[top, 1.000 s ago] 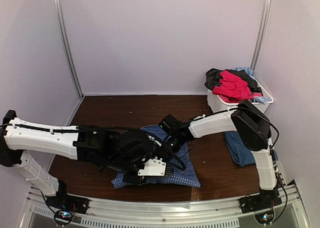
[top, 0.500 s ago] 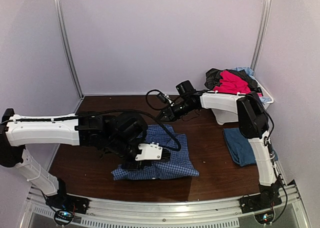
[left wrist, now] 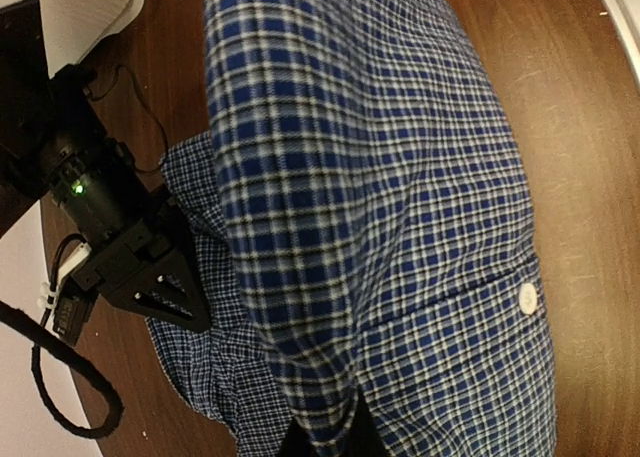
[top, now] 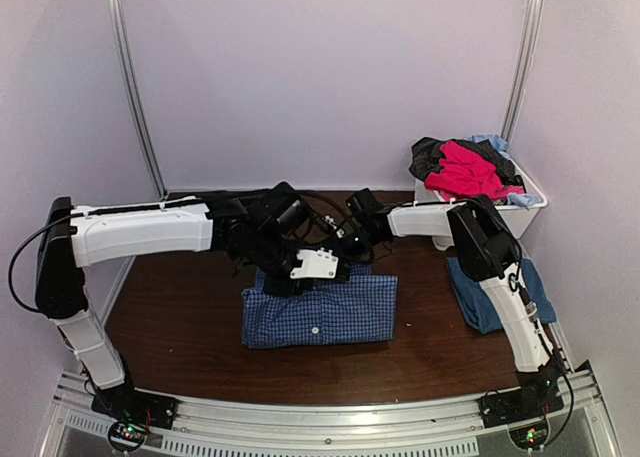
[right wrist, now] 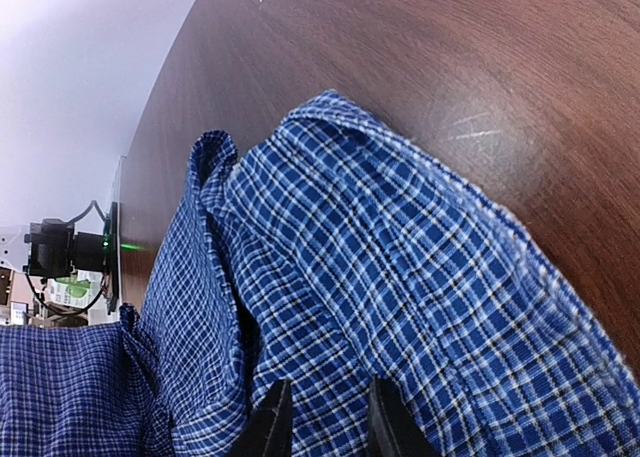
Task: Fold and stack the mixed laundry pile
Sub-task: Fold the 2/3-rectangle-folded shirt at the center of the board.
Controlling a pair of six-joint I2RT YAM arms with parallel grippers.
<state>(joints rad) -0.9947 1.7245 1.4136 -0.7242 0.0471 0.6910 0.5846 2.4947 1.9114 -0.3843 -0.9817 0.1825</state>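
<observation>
I see the checked shirt [top: 320, 312] lying folded mid-way across the bench [top: 180, 317]. My left tool [left wrist: 322, 445] is clamped tight on its cloth. My right tool [right wrist: 326, 429], jaws narrow, rests at its far edge.

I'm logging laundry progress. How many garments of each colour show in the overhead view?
Blue-and-white checked shirt: 1
Dark-blue garment: 1
Red garment: 1
Black garment: 1
Light-blue garment: 1
Total: 5 showing; the bin may hide more.
</observation>
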